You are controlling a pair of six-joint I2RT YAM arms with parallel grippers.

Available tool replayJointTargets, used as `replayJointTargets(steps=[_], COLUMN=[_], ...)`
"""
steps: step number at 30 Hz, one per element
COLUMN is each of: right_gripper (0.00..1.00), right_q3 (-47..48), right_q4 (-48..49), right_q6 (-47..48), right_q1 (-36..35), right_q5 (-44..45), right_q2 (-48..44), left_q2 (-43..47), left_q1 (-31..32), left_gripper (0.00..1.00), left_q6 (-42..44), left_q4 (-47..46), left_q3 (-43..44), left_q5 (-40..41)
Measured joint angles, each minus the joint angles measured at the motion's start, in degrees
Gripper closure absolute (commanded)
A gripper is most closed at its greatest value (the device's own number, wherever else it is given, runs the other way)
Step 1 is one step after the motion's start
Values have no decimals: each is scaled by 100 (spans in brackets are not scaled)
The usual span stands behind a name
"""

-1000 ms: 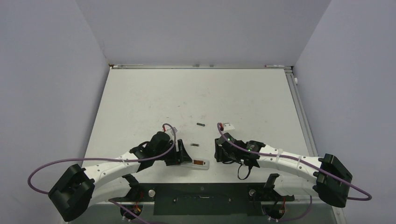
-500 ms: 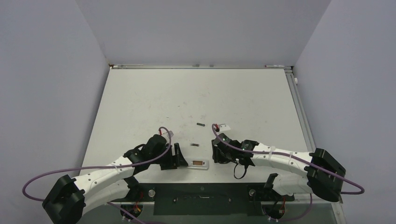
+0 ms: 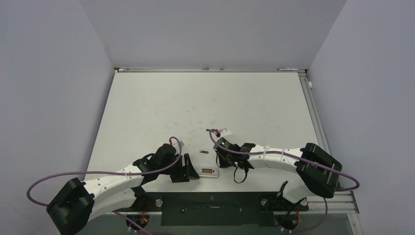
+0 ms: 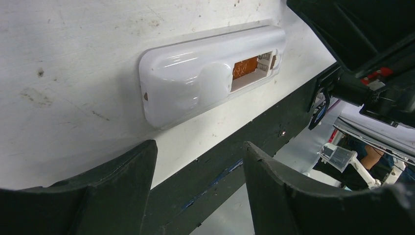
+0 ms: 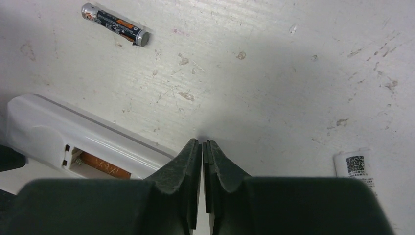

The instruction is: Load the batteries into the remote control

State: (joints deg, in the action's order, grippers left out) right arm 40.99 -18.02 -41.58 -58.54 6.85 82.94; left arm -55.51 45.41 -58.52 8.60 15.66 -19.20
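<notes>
The white remote control (image 3: 209, 171) lies back up near the front edge, its brownish recess (image 4: 244, 67) empty. It also shows in the right wrist view (image 5: 58, 132). One dark battery (image 3: 205, 152) lies just behind it, clear in the right wrist view (image 5: 115, 24). The other battery (image 3: 211, 130) lies farther back, beside the right arm's cable. My left gripper (image 3: 190, 170) is open and empty at the remote's left end (image 4: 198, 146). My right gripper (image 3: 219, 160) is shut and empty, tips on the table by the remote's right end (image 5: 201, 142).
A small white tag with a QR code (image 5: 355, 166) lies to the right of my right fingers. The black base plate (image 3: 210, 208) runs along the table's front edge just in front of the remote in the left wrist view (image 4: 244, 161).
My right arm has swung left, bringing its shut gripper to the remote's right end. My left gripper has shifted slightly toward the front edge. The remote and batteries have not moved.
</notes>
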Motion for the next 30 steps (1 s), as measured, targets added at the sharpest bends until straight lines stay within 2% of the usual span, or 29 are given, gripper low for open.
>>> replayJointTargets(steps=[10, 18, 30], right_gripper=[91, 91, 91], right_q3=[9, 24, -7], right_q4=[229, 343, 409], right_q6=[66, 83, -131], right_q1=[-76, -601, -1191], right_q5=[-28, 42, 164], right_q2=[251, 313, 310], left_q2=[-280, -820, -1635], left_q1=[28, 31, 31], left_gripper=[47, 48, 59], left_q6=[-39, 249, 697], left_q4=[-223, -114, -61], left_q3=[22, 507, 1165], left_q5=[-35, 319, 702])
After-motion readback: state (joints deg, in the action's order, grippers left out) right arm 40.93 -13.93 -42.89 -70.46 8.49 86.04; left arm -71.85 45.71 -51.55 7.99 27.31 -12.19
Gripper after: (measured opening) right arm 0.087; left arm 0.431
